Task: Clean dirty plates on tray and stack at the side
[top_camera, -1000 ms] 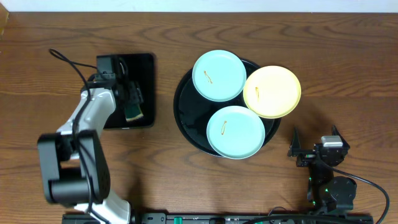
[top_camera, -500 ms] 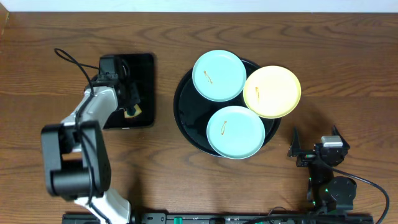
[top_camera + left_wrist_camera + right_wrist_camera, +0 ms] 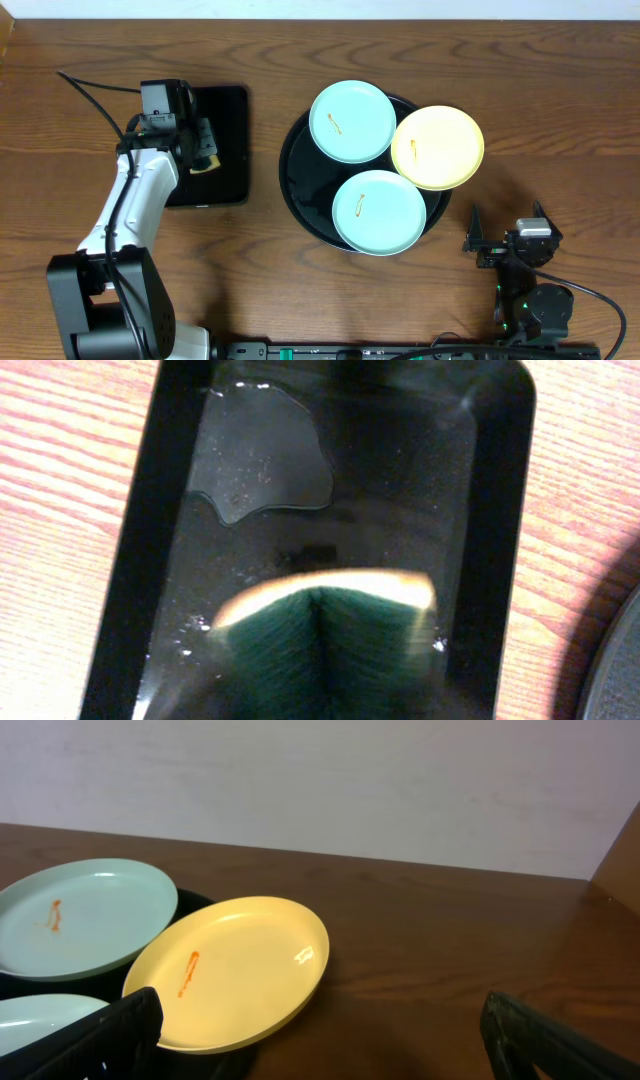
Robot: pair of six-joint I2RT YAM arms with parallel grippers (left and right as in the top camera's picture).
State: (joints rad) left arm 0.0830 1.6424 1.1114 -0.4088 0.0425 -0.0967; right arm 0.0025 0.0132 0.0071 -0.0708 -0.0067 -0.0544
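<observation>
Three plates lie on the round black tray (image 3: pixel 292 190): a pale blue plate (image 3: pixel 351 121) at the back, a pale yellow plate (image 3: pixel 437 147) overhanging the right rim, and a second pale blue plate (image 3: pixel 379 211) at the front. Each carries a small orange smear. My left gripper (image 3: pixel 203 150) hovers over the rectangular black tray (image 3: pixel 232 120), holding a green and yellow sponge (image 3: pixel 206 163) that bends along a crease (image 3: pixel 325 640). My right gripper (image 3: pixel 507 240) rests open at the front right, with the yellow plate (image 3: pixel 235 970) just ahead of its left finger.
A shallow puddle of water (image 3: pixel 260 460) sits on the rectangular tray's far end. Brown wood tabletop (image 3: pixel 560 120) stretches right of the round tray. A cable (image 3: pixel 95 85) runs from the left arm toward the back left.
The left gripper closed on the sponge in the rectangular tray and has lifted it. The right arm and the plates have not moved.
</observation>
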